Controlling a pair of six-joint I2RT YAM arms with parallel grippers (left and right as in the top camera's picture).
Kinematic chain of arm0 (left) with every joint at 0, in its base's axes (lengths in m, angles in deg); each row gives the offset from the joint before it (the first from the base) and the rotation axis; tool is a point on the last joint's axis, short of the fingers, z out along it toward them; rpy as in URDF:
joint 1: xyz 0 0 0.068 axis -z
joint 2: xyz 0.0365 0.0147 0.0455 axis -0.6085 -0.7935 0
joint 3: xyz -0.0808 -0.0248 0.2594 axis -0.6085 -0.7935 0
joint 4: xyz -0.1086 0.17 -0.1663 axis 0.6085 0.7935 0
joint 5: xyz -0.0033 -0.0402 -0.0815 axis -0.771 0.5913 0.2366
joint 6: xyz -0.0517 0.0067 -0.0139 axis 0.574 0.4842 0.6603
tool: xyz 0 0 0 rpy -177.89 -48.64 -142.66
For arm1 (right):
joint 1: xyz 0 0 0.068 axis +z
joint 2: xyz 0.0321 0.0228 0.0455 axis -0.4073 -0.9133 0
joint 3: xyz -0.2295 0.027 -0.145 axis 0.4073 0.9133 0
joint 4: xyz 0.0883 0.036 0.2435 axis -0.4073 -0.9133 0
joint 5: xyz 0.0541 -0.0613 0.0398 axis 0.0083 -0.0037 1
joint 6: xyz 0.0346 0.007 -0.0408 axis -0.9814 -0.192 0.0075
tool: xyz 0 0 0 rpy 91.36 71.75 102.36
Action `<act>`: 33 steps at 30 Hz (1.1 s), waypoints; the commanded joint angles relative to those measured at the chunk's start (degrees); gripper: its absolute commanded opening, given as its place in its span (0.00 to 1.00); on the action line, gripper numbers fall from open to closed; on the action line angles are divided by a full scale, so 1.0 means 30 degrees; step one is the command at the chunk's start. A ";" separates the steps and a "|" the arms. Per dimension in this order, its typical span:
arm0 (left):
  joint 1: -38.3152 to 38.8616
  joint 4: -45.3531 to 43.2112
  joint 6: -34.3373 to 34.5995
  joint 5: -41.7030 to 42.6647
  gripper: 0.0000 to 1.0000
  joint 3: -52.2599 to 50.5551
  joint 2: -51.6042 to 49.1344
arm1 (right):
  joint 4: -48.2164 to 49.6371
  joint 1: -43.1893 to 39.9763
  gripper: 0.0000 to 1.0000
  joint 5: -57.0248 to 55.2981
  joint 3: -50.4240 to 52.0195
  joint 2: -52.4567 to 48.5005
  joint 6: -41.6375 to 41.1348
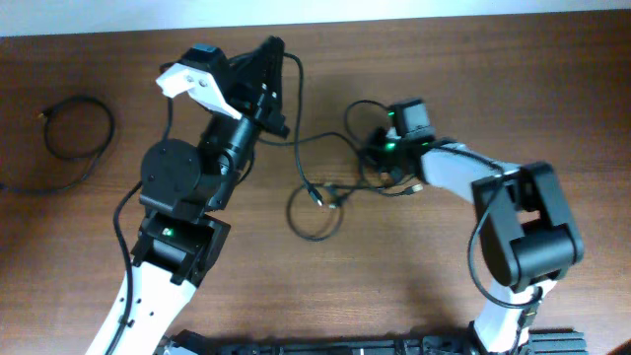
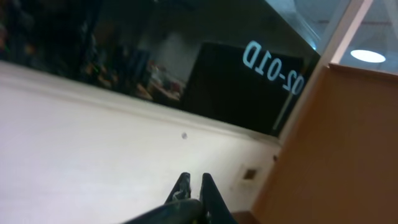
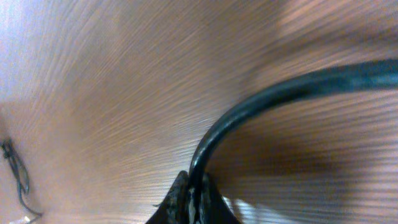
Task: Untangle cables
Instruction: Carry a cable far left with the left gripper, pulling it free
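Note:
A tangle of thin black cables lies at the table's middle, with a loop and small plug ends. One cable hangs from my left gripper, which is raised at the back and shut on it. The left wrist view shows the nearly closed fingertips against a wall, with a blurred dark strand at their base. My right gripper is low over the tangle's right end. It is shut on a black cable that curves up and right from the jaws.
A separate black cable lies looped at the far left of the wooden table. Another bit of cable shows at the left edge of the right wrist view. The arm bases stand at the front edge.

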 commanded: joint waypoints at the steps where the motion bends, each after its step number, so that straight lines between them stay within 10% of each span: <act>1: -0.0044 0.0663 -0.2011 -0.4707 0.00 0.1348 0.0306 | -0.4218 -0.2820 0.04 -0.2098 0.0933 -0.1151 0.4488; 10: -0.3585 0.0612 -0.2361 -0.5180 0.00 0.3504 0.0306 | -0.7737 -0.8240 0.04 -0.2237 0.0933 -0.1151 0.9435; 25: -0.4670 0.4772 -0.2353 -0.5173 0.00 0.4561 -0.1195 | -0.7737 -0.8590 0.04 -0.2375 0.0933 -0.1158 0.9661; 27: -0.4677 0.4787 -0.2361 -0.5173 0.00 0.4561 -0.1872 | -0.7752 -0.8590 0.15 -0.2375 0.0933 -0.1158 0.9661; 29: -0.4758 0.4772 -0.2361 -0.5180 0.00 0.4561 -0.2586 | -0.7752 -0.8597 0.48 -0.2375 0.0933 -0.1158 0.9661; 33: -0.5355 0.3832 -0.2361 -0.5173 0.00 0.4561 -0.3993 | -0.7949 -0.8597 0.58 -0.2375 0.0933 -0.1158 0.9653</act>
